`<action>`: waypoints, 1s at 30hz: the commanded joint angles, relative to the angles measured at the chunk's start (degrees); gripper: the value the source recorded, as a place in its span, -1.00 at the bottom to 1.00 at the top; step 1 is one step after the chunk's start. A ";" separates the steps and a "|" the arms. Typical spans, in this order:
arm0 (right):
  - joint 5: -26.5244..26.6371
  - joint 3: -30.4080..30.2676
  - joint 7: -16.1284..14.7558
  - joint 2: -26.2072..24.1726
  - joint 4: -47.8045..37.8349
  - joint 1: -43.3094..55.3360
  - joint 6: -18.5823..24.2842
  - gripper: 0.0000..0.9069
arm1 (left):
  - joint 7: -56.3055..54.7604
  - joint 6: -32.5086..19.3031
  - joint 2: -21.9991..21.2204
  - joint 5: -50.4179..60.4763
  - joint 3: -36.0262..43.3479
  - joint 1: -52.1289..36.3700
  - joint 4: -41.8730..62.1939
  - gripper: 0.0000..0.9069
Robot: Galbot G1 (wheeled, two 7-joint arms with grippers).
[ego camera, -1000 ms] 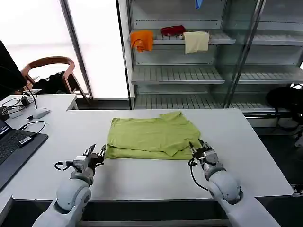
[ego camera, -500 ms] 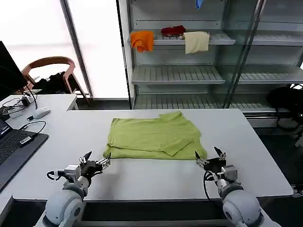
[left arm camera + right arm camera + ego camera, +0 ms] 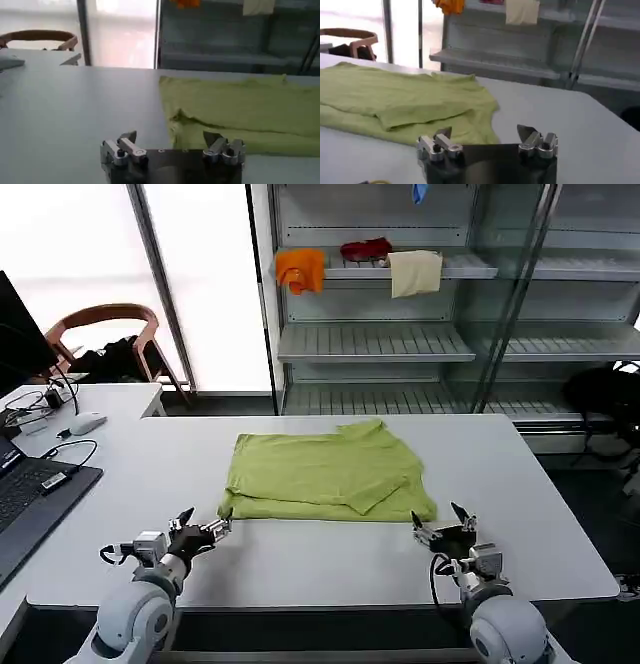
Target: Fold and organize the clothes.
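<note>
While both arms sit low at the near edge of the white table point(image 3: 300, 569), the left gripper point(image 3: 203, 530) rests just short of the near left corner of the lime yellow-green T-shirt point(image 3: 322, 474), its fingers spread wide and holding nothing. From the left wrist view the same left gripper point(image 3: 171, 139) shows two metal fingertips well apart, with the shirt's point(image 3: 240, 112) folded edge lying just beyond them on the bare tabletop point(image 3: 65, 110). On the other side, the right gripper point(image 3: 441, 526) sits just off the shirt's near right corner, likewise wide open and empty; the right wrist view shows its fingertips point(image 3: 485, 132) apart with the T-shirt's point(image 3: 405, 102) corner directly ahead, not touched.

The T-shirt lies flat in the middle of the table, folded into a rough rectangle with a layer doubled over along its near edge and a sleeve flap turned up at the far side. To the left of the table stands a second desk point(image 3: 110, 399) carrying a laptop point(image 3: 30, 499), cables and a mouse point(image 3: 86, 422), with a wooden chair point(image 3: 105, 334) behind it. Beyond the table stands a metal shelving unit point(image 3: 400, 344), and on its upper shelf hang an orange cloth point(image 3: 300, 269), a red cloth point(image 3: 366, 249) and a cream cloth point(image 3: 414, 272)
</note>
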 commanded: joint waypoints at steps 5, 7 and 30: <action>-0.98 -1.62 -0.37 1.54 -2.80 1.56 0.36 0.62 | 0.54 -0.33 -1.05 -0.56 2.59 -1.96 2.08 0.49; -1.08 -1.77 -0.52 1.63 -3.27 1.82 0.37 0.58 | 0.66 -0.38 -1.20 -0.45 2.95 -2.33 2.27 0.36; -0.83 -2.91 -0.68 2.13 -5.31 3.34 0.47 -1.00 | 3.04 -1.35 -0.66 0.60 4.01 -2.94 4.05 -1.00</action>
